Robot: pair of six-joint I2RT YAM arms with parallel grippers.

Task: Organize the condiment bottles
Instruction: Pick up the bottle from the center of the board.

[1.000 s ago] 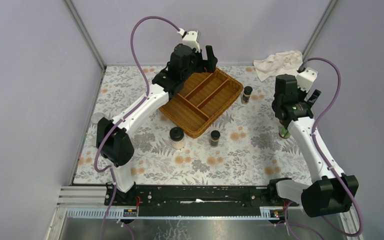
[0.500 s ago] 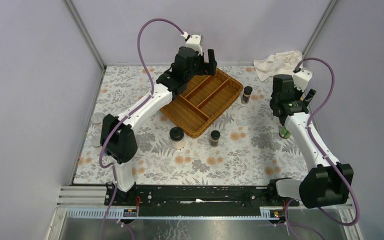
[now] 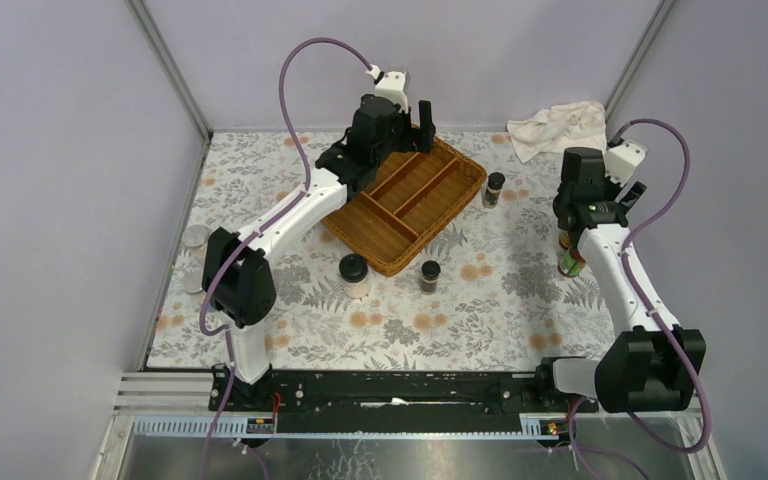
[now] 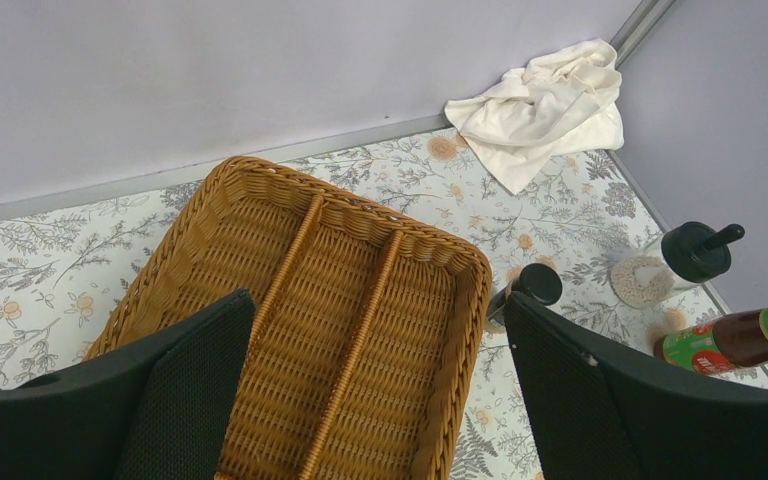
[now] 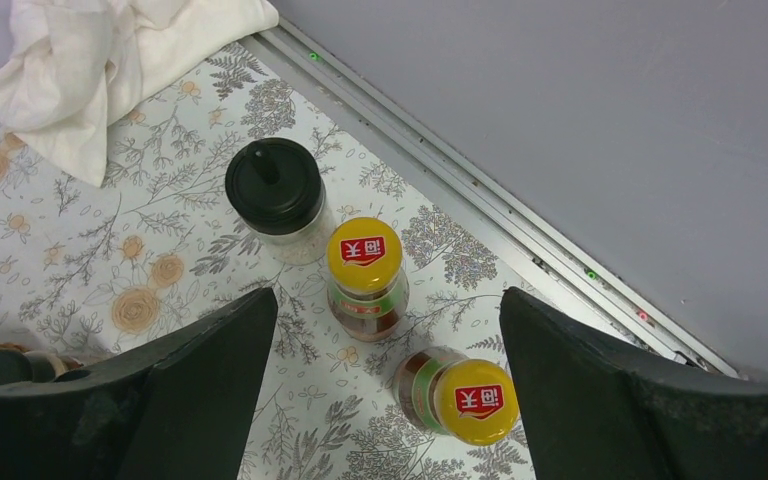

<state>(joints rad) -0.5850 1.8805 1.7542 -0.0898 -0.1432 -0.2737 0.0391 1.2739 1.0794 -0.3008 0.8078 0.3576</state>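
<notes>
My right gripper (image 5: 388,295) hangs open over two yellow-capped sauce bottles standing by the right wall. One bottle (image 5: 365,275) is just beyond its fingertips, the other (image 5: 465,400) lies between the fingers, untouched. A black-lidded jar (image 5: 275,195) of pale grains stands behind them. My left gripper (image 4: 376,298) is open and empty above the far end of the brown wicker tray (image 3: 460,165). A small dark spice jar (image 3: 494,187) stands right of the tray. Another (image 3: 430,275) and a wider black-lidded jar (image 3: 354,275) stand in front of it.
A crumpled white cloth (image 3: 558,125) lies in the far right corner. A metal rail (image 5: 480,200) runs along the right wall close to the sauce bottles. A pale round-capped container (image 3: 196,236) stands at the mat's left edge beside the left arm.
The right wrist has swung left, then back right, settling over the sauce bottles, its jaws narrowing slightly. The left gripper sank slightly over the tray's far end.
</notes>
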